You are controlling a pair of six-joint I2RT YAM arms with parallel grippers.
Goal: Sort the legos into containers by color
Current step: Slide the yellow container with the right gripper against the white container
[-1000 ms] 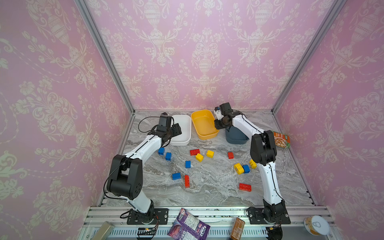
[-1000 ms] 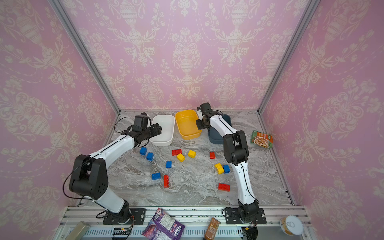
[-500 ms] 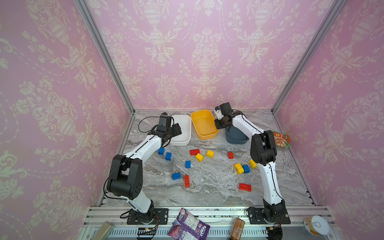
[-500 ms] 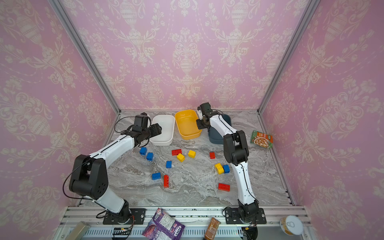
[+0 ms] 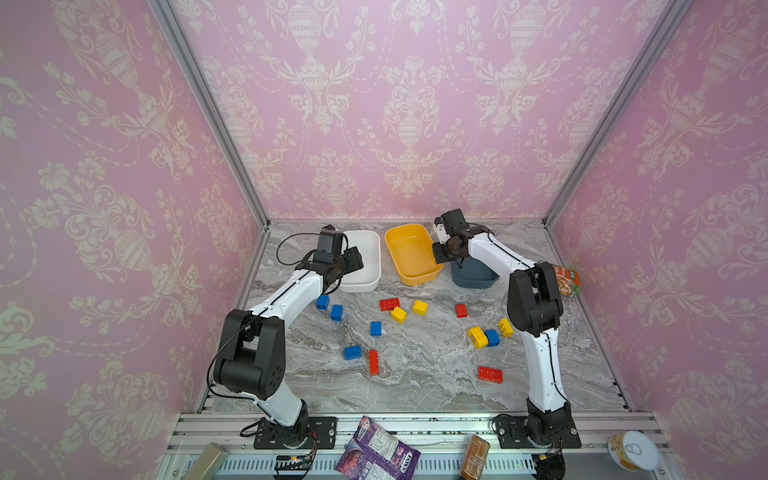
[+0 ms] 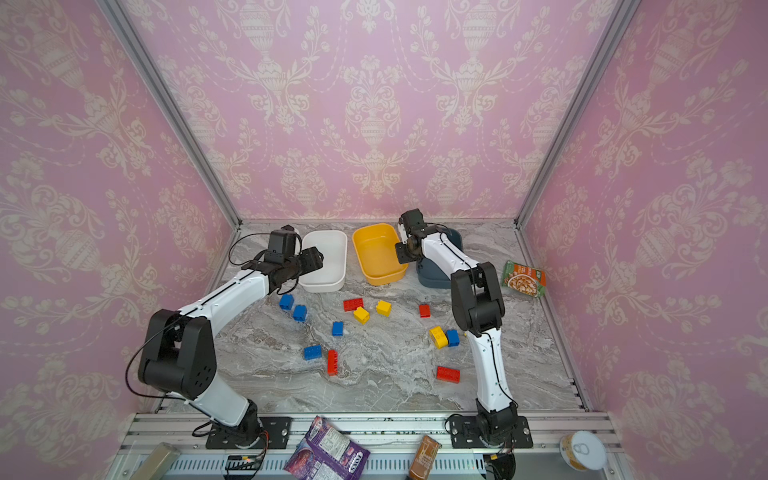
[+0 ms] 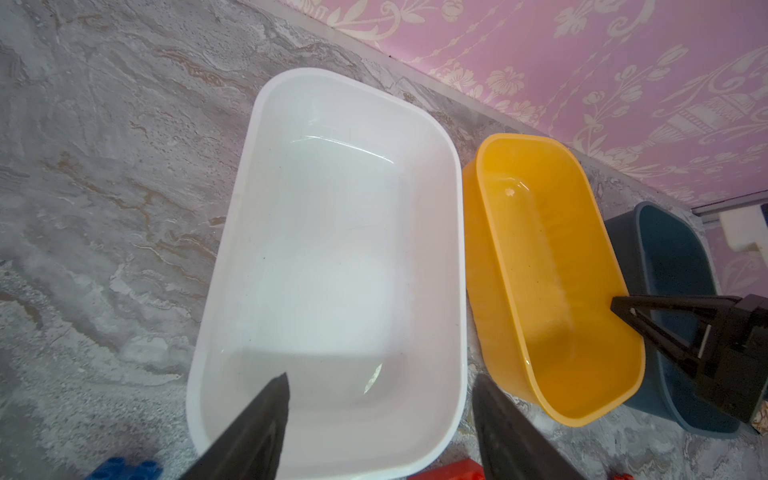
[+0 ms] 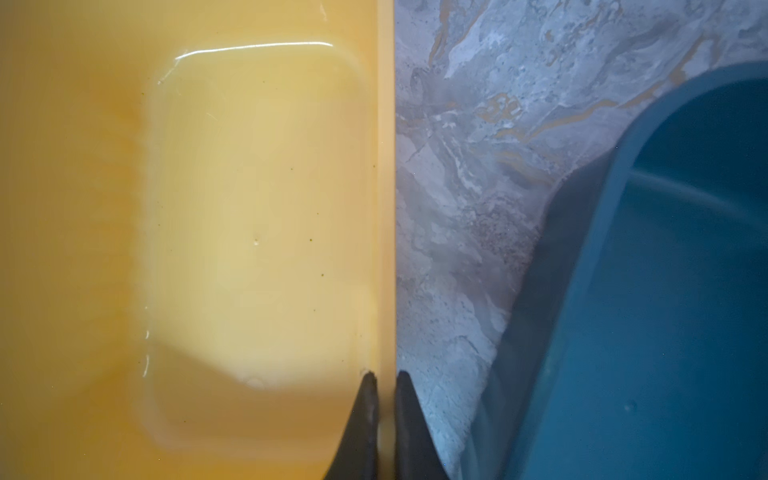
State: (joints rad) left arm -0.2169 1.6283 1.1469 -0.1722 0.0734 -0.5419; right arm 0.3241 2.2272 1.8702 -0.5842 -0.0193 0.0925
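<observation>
In a top view the right gripper (image 5: pixel 440 254) has just clamped onto the rim of the yellow tub (image 5: pixel 409 253), on the side next to the teal tub (image 5: pixel 473 279). The legos (image 5: pixel 398 314) lie unsorted mid-surface (image 5: pixel 415 386).
Left wrist view: the left gripper (image 7: pixel 381 376) is spread wide over the empty white tub (image 7: pixel 332 208).
Right wrist view: the rim is pinched, so the tub probably gets repositioned before any sorting.

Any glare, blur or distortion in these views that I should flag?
Right wrist view: soft and hazy throughout, with one glare streak on the floor of the yellow tub. Left wrist view: sharp, with thin glare lines and a broad shadow inside the white tub. Both top views: even light, but the wide-angle lens makes the frame posts lean outward.
</observation>
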